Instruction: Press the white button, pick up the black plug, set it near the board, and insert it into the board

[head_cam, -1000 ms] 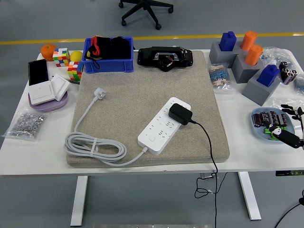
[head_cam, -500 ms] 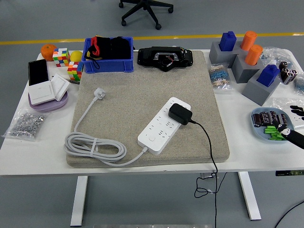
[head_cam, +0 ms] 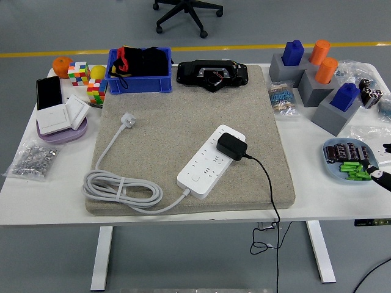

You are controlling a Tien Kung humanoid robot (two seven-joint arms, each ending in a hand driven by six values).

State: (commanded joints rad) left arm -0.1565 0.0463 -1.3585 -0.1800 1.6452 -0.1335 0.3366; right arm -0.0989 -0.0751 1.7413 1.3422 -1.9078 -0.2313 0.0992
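progress: black plug [head_cam: 232,146] seated on power strip [head_cam: 211,162], mid mat | white button [head_cam: 195,177] press: can't tell | right hand [head_cam: 382,177] at right table edge, fingers unclear, holding nothing visible | left arm absent

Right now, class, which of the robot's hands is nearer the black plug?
Right. The right hand shows at the table's right edge, well right of the black plug in the power strip. The left hand is out of view.

Scene is evenly lit from overhead; only soft, short shadows are cast under the white table [head_cam: 55,195]. No glare is seen. Focus is sharp throughout, with slight softness toward the right hand [head_cam: 383,177] at the edge.
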